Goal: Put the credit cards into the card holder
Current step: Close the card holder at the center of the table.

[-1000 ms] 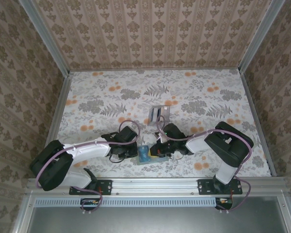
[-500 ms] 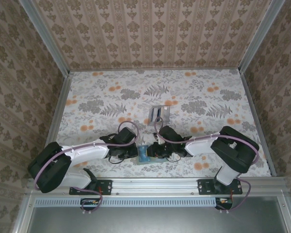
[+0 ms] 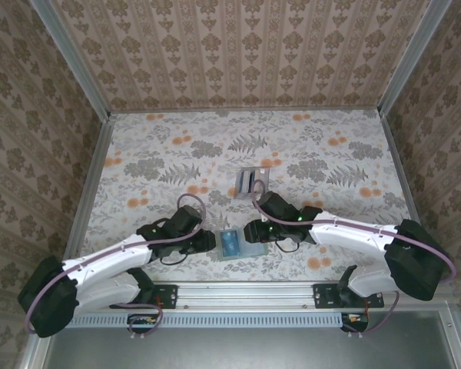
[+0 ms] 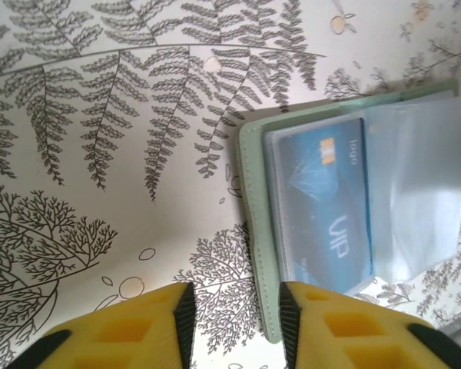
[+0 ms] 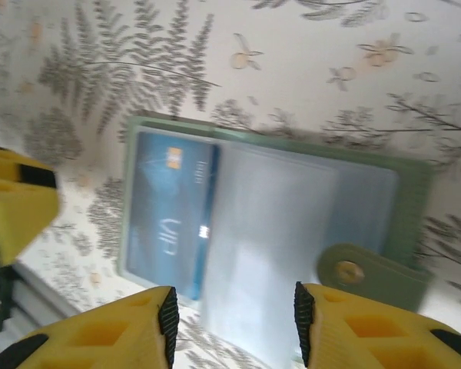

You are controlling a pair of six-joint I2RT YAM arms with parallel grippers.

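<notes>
Your left hand (image 4: pixel 234 304) sits low over the counter (image 3: pixel 161 154), jaws partly apart with nothing between them. The green rim of the card holder (image 4: pixel 251 231) lies just ahead of one of its fingers. Your right hand (image 5: pixel 234 307) faces it from the far side, also part open and empty, with the holder's clear sleeve (image 5: pixel 276 223) straight ahead of the gap.

The holder lies opened flat between the two hands, snap tab (image 5: pixel 361 273) folded inward over the clear sleeve's edge, and the sleeves face up for loading. One blue credit card (image 4: pixel 323 207) lies in the sleeve nearest your left hand. It looks seated, so neither hand needs a grip on it.

Beyond your right hand, well apart, a small silvery-grey thing (image 3: pixel 250 182) rests on the counter. It may hold the next card, but it's too small to tell.
</notes>
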